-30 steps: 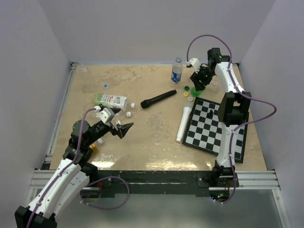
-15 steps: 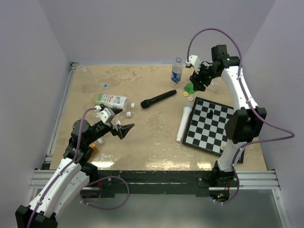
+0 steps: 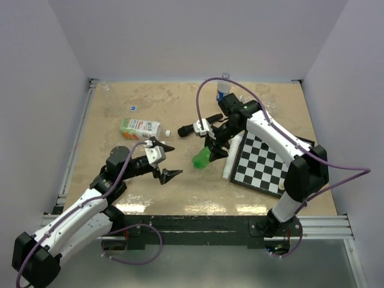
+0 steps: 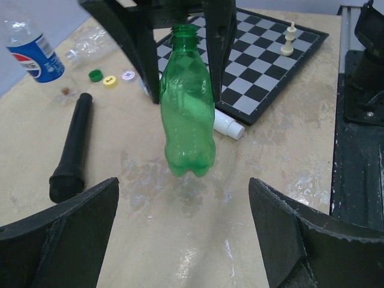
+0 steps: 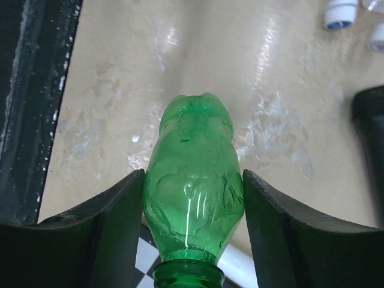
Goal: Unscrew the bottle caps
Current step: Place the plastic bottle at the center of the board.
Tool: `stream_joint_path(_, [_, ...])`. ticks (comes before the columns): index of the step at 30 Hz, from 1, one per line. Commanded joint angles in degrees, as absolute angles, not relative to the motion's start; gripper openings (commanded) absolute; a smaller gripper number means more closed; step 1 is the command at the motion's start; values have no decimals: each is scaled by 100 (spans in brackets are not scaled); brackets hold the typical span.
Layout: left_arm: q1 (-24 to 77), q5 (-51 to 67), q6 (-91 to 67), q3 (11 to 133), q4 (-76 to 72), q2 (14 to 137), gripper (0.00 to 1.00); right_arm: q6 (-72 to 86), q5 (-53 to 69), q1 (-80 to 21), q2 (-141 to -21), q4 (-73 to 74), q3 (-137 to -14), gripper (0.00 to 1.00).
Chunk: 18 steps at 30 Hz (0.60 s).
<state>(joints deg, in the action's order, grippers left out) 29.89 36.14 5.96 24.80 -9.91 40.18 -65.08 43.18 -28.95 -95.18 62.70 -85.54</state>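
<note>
My right gripper is shut on the bright green bottle and holds it above the middle of the table. In the right wrist view the gripper squeezes the bottle at its shoulder. No cap shows on its neck. My left gripper is open and empty, facing the bottle from the left; the bottle's base hangs just beyond its fingertips. The Pepsi bottle stands at the back. Green, yellow and white caps lie loose near it.
A black microphone and a white tube lie near the chessboard. A clear and green bottle with a white label, a blue cap and a white cap lie at left. A clear bottle lies in the back left corner.
My right arm has swung from the back right to the table's middle, carrying the green bottle. My left gripper has moved right and forward toward it.
</note>
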Motion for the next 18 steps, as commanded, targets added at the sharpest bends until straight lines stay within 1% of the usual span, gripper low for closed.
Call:
stream_joint_path(1, [3698, 2885, 1493, 3014, -677, 4437, 93, -6803, 5035, -3128, -9641, 6275, -8455, 23])
stream_joint_path(4, [4174, 2296, 1731, 3216, -537, 4859, 93, -6855, 5273, -3199, -9729, 6293, -8455, 23])
stream_joint_path(8, [4455, 1882, 1863, 3313, -475, 5176, 93, -6873, 5431, -3191, -9826, 6302, -8490, 23])
stream_joint_path(18, [4957, 1591, 1907, 3533, -615, 5914, 93, -6908, 5686, -3226, -9958, 6302, -8543, 23])
